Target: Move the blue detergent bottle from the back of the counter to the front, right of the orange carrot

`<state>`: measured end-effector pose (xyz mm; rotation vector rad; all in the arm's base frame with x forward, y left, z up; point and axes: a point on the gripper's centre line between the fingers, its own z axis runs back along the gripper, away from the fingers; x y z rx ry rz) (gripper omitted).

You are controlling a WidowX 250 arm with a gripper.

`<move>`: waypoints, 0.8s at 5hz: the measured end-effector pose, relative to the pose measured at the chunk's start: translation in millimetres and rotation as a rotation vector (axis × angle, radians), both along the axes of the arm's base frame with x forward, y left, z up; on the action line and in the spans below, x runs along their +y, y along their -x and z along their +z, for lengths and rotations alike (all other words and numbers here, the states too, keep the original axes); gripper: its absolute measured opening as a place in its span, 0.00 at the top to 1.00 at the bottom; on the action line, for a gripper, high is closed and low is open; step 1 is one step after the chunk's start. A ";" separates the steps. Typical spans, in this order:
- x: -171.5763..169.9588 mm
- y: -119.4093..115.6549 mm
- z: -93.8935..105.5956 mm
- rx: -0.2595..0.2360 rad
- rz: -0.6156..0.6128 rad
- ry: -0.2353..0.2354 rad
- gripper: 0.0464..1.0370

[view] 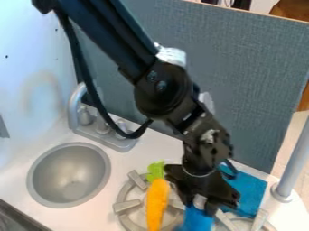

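The black gripper [204,205] hangs low over the right part of the counter, right at a blue cloth [249,191]. The cloth lies flat to the gripper's right, and more blue shows directly below the gripper. Whether the cloth is gripped cannot be made out. Just left of the gripper, an orange toy carrot [157,203] with a green top rests lengthwise across the left stove burner [127,206].
A round grey sink basin [69,175] is at the left, with a grey faucet [77,106] behind it. A second burner [260,220] sits at the lower right. A grey post [291,158] rises at the right edge, and a blue-grey panel [241,81] stands behind the counter.
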<state>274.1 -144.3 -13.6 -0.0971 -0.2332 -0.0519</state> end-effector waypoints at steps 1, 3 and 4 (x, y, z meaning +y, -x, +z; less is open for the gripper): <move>5.2 4.9 -3.8 0.021 -0.004 0.028 0.51; 16.6 13.7 -6.7 0.088 0.006 0.128 0.44; 17.5 19.2 -4.3 0.116 0.019 0.136 0.14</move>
